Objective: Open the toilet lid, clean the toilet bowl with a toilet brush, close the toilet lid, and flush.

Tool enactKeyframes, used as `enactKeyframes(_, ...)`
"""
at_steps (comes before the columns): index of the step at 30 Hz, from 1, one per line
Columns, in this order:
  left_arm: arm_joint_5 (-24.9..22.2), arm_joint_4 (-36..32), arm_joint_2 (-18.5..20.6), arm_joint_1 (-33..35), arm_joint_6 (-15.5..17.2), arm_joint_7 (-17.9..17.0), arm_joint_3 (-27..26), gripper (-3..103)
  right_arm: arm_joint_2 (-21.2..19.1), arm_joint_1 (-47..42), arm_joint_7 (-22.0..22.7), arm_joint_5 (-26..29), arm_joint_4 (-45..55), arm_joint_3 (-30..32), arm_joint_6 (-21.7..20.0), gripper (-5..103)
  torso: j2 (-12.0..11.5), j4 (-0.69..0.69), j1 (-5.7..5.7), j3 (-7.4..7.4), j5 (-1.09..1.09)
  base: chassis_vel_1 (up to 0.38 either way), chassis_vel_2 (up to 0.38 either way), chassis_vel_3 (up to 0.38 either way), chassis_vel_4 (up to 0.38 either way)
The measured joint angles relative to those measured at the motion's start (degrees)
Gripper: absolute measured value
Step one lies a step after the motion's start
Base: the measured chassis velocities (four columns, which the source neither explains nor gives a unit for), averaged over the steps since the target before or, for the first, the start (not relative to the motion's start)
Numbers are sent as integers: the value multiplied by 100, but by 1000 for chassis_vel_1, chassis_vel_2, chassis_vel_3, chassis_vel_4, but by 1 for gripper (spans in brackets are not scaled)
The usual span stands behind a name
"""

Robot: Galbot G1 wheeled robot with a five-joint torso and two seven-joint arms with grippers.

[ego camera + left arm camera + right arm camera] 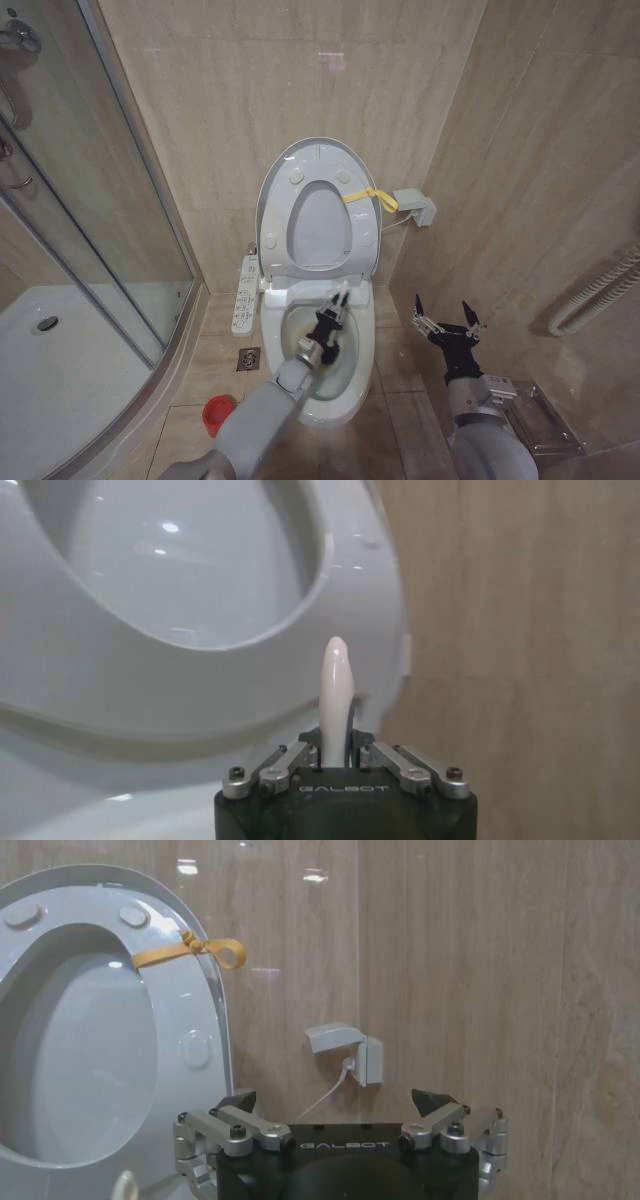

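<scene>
The toilet lid [320, 225] stands raised against the wall, with the white seat ring [290, 190] up in front of it. Below, the toilet bowl [366, 340] is open and shows brownish staining inside. My left gripper [335, 312] hangs over the bowl, shut on the white handle of the toilet brush [343, 293]; the brush's lower end shows dark beside the arm. In the left wrist view the handle [334, 682] rises from the shut left gripper [337, 751]. The red holder [217, 413] sits on the floor left of the bowl. My right gripper [447, 322] [335, 1102] is open to the right of the toilet.
A white control panel [244, 295] sits at the seat's left side, above a floor drain [249, 358]. A glass shower enclosure [90, 250] and white tray [60, 380] lie left. A wall socket [415, 207], yellow band [365, 195], hose [600, 290] and metal rack [548, 420] lie right.
</scene>
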Motion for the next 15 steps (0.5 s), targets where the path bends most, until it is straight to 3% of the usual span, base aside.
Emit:
enactKeyframes(8,126,-560,-90,144,60,-46,152,19,0,0,0,0,0,0,0,100,0,-3,0,0,-1,0,0,0,0)
enactKeyframes(15,233,-378,-139,295,-84,-6,161,19,0,0,0,0,0,0,0,100,0,-1,0,0,-1,0,0,0,0)
